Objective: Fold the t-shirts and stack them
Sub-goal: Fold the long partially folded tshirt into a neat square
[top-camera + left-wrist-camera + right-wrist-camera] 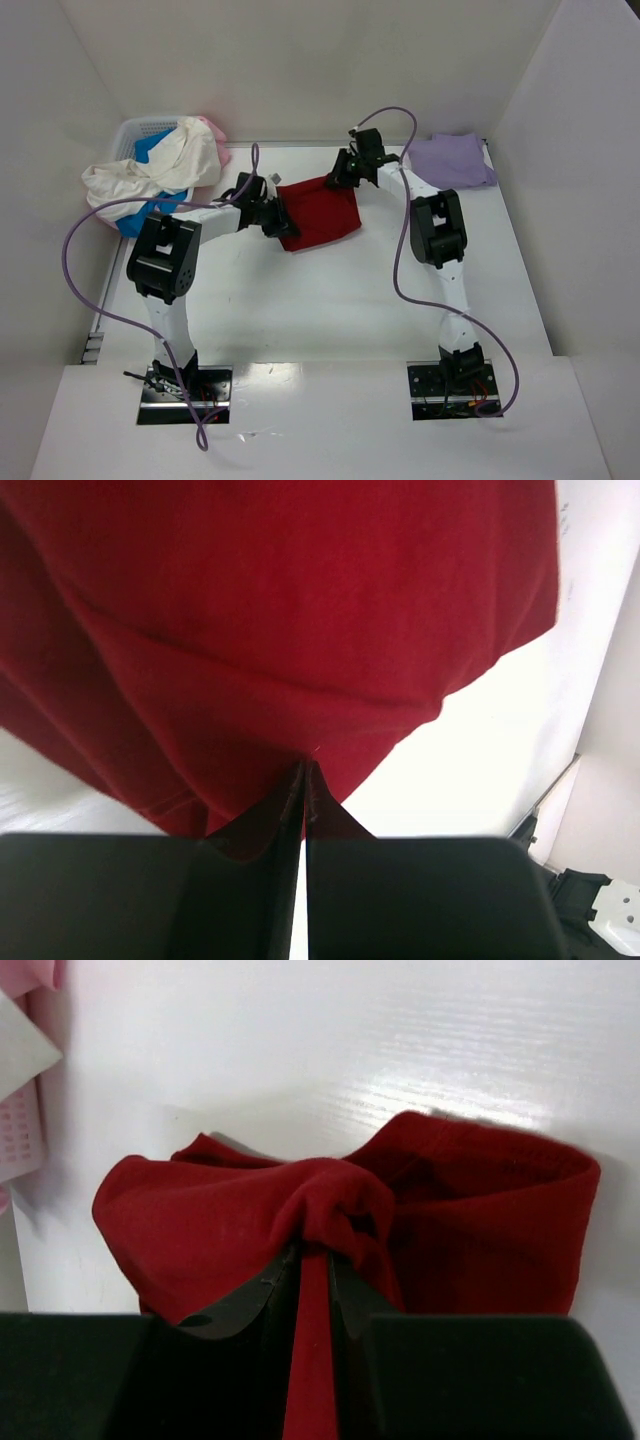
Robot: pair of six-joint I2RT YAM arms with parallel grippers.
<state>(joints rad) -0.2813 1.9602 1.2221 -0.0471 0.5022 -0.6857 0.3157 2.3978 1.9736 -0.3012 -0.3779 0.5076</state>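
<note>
A dark red t-shirt (320, 212) lies on the white table between my two grippers. At its left edge, my left gripper (274, 218) is shut on the cloth; its fingertips (305, 772) pinch a thin fold of the dark red t-shirt (300, 630). My right gripper (340, 176) is shut on the shirt's far right corner, with a bunched wad of the dark red t-shirt (340, 1210) clamped between its fingers (275, 1280). A folded pale lavender t-shirt (450, 160) rests at the back right. Cream-white (150, 175), blue (150, 150) and pink (212, 130) t-shirts spill from the basket.
The white lattice basket (135, 135) stands at the back left corner, its pink-tinted wall (20, 1130) at the left edge of the right wrist view. White walls enclose the table on three sides. Purple cables loop off both arms.
</note>
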